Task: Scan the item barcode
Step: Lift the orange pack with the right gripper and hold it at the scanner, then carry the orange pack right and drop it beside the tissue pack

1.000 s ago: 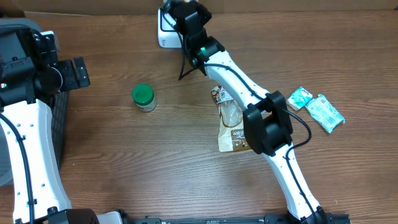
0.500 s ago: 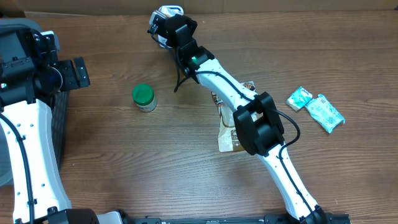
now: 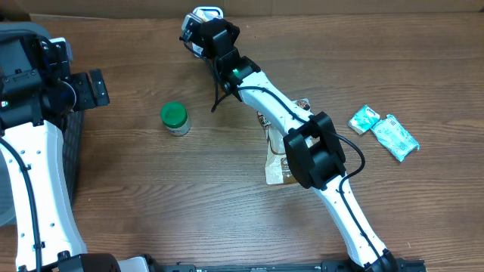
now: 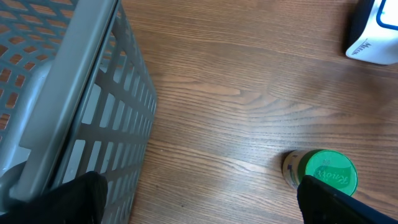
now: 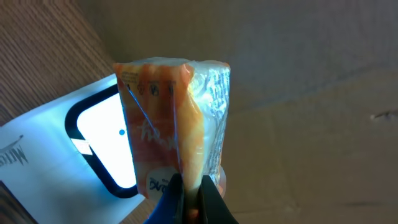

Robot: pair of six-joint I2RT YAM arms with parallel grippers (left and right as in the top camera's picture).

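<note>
My right gripper (image 5: 193,186) is shut on the lower edge of an orange and clear plastic packet (image 5: 174,112), held upright. Just behind the packet to the left, the white barcode scanner (image 5: 37,165) shows its lit window. From overhead, my right gripper (image 3: 203,32) is at the back of the table, covering most of the scanner (image 3: 208,12). The packet is hidden there. My left gripper (image 3: 94,87) hangs open and empty at the left, also seen as the left gripper (image 4: 199,205) above bare wood.
A green-lidded jar (image 3: 175,117) stands left of centre, by my left gripper's right finger as the jar (image 4: 326,171). A grey mesh basket (image 4: 62,93) is at the far left. A brown pouch (image 3: 283,162) and two teal packets (image 3: 364,119) (image 3: 397,136) lie at the right.
My right arm moved slightly left, forward and down with the packet, ending in front of the scanner, and has been still for the last half second. The left arm has not moved.
</note>
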